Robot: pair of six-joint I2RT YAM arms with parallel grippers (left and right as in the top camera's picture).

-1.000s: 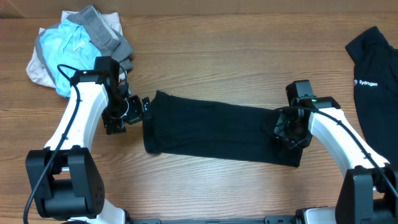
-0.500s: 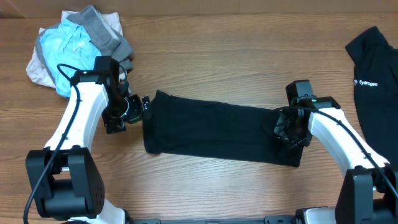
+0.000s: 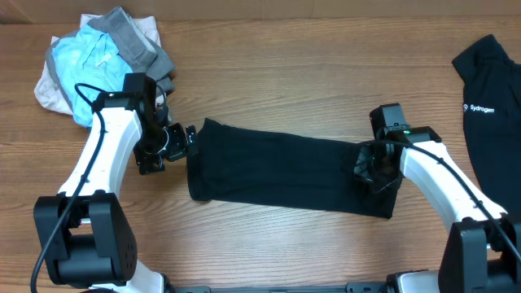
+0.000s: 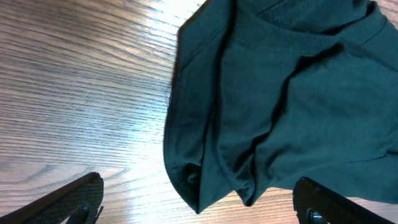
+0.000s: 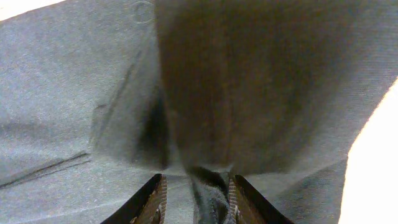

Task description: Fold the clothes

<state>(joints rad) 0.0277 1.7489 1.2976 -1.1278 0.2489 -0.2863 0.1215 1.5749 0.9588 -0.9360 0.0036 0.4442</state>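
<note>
The clothes (image 3: 277, 171), one black garment folded into a long band, lie across the middle of the table (image 3: 269, 73), running from 9 to 3 o'clock. At the band's 9 o'clock end the left gripper (image 3: 181, 145) hangs just beside the cloth, jaws spread wide and empty. At the 3 o'clock end the right gripper (image 3: 373, 167), still part open, has a raised fold of it between its fingers (image 5: 154, 198).

The left arm (image 3: 96, 159) reaches forward from its base and bends inward at the wrist. The left gripper (image 3: 177, 143) hangs above the table, pointing nearly straight down, with its jaws spread wide. The right arm (image 3: 440, 175) stretches forward and inward, and the right gripper (image 3: 376, 168) points down, its fingers (image 5: 155, 198) part open and closing around a fold of the clothes (image 3: 277, 167).
</note>
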